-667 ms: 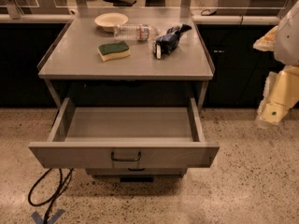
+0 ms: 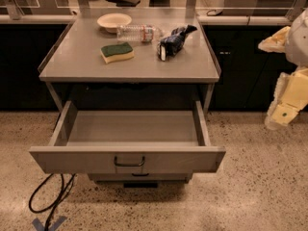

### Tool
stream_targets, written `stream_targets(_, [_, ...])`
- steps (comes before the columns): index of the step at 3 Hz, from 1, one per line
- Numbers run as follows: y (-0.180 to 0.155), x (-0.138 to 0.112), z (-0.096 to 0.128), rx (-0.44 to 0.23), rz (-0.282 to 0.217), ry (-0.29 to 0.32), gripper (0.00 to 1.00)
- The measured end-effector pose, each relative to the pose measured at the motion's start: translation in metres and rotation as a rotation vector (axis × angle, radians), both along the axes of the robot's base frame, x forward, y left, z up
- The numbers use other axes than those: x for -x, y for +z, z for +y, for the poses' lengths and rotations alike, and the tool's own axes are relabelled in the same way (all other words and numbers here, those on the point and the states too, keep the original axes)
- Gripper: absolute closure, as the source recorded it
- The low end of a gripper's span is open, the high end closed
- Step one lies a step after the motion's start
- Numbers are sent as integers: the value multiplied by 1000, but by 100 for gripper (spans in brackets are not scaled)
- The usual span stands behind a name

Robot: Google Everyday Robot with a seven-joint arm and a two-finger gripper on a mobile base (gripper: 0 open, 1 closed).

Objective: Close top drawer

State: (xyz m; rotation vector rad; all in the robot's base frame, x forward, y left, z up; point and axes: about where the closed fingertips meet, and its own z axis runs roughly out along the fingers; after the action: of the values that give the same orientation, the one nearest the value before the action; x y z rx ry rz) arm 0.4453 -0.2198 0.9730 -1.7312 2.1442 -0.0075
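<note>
- Gripper (image 2: 281,110) at far right edge of view, hanging beside the cabinet over bare floor, touching nothing. Open or shut: open.
- Top drawer (image 2: 77,160) well apart from gripper, off to its left in view and a bit lower. Pulled far out, shallow tray empty, tall plain front panel facing camera.
- Small wire handle (image 2: 129,161) at panel centre, farther from gripper than the panel's near corner. Probably not needed for a push.
- Judged step: approach to the panel not yet made, closing not begun.
- Likely held out to the side to stay clear of the protruding drawer. Next: swing round in front of panel, press flat toward cabinet.
- Better pushed near centre; risk of a wide drawer jamming on its slides if pushed at a corner.
- Two shorter drawers (image 2: 139,177) beneath, shut, lower left of gripper. Not targets.
- Cabinet top (image 2: 86,69) up and left of gripper, carrying sponge (image 2: 117,52), bowl (image 2: 114,20), water bottle (image 2: 139,32) and dark crumpled bag (image 2: 173,40). All clear of the drawer's path.
- Black cable (image 2: 48,201) on floor, far left of gripper, past the drawer's far corner. No obstruction.
</note>
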Motion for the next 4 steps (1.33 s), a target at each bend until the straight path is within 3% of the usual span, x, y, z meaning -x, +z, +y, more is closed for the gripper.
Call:
stream_targets(1, [-36,-17,-16,-185,5,93,0])
stream_targets(2, [-77,-23,-26,-297,36,228,0])
stream_targets(3, [-120,-21,-49,-314,78,286,0])
stream_targets(4, [-155,-5,-76,-306,145,273,0])
